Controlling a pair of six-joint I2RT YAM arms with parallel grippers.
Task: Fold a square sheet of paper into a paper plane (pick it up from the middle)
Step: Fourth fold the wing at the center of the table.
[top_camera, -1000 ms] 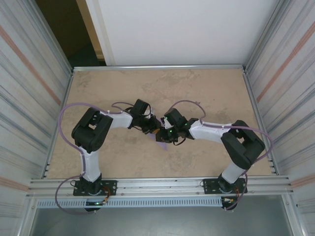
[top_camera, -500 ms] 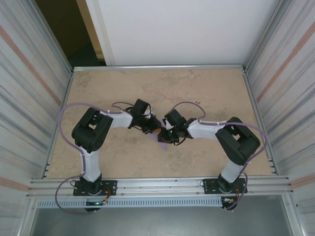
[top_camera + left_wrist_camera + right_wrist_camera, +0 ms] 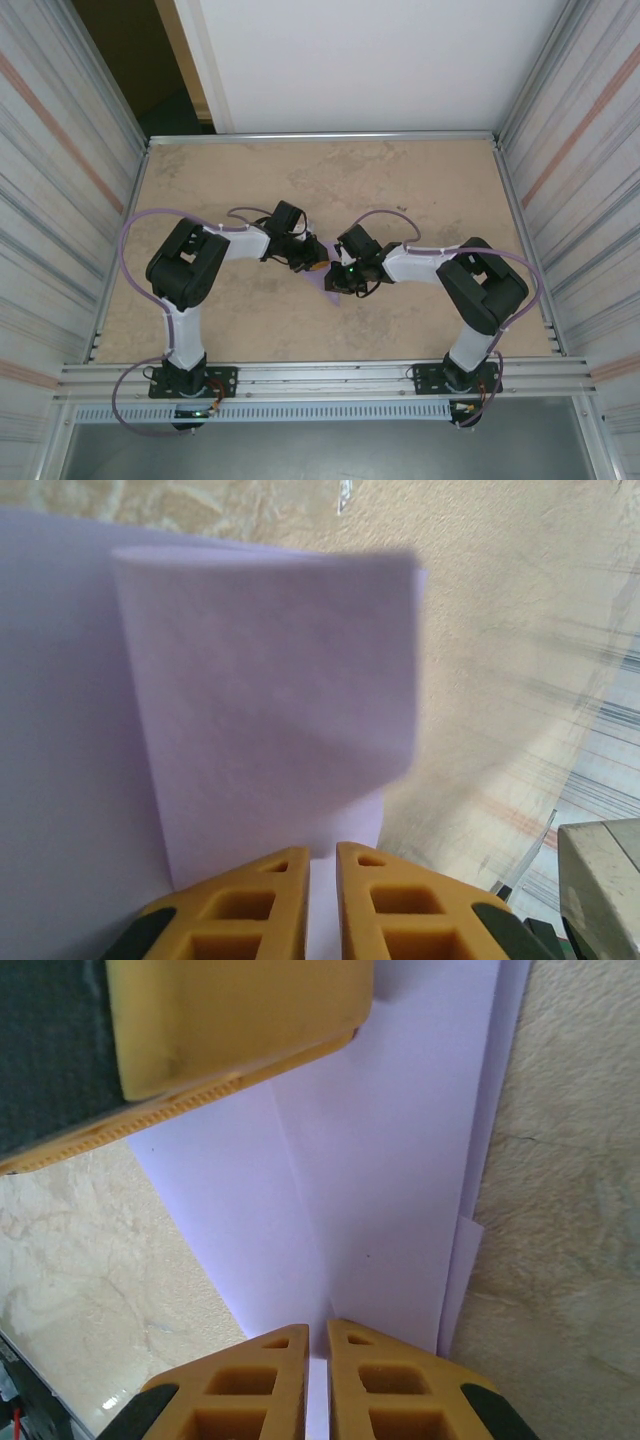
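The folded lavender square sheet of paper [image 3: 400,1160] is seen lying near the middle of the table [image 3: 420,190]. Its long crease runs from the right gripper [image 3: 319,1328] toward the left gripper [image 3: 322,855]. Both pincers are clamped on the sheet. Which end is pointed cannot be told.

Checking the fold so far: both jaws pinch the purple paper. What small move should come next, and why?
Probably the left arm should press the paper flat: it bows up there as a loose, uncreased flap, while the right jaws pinch flat layers lying on the table.
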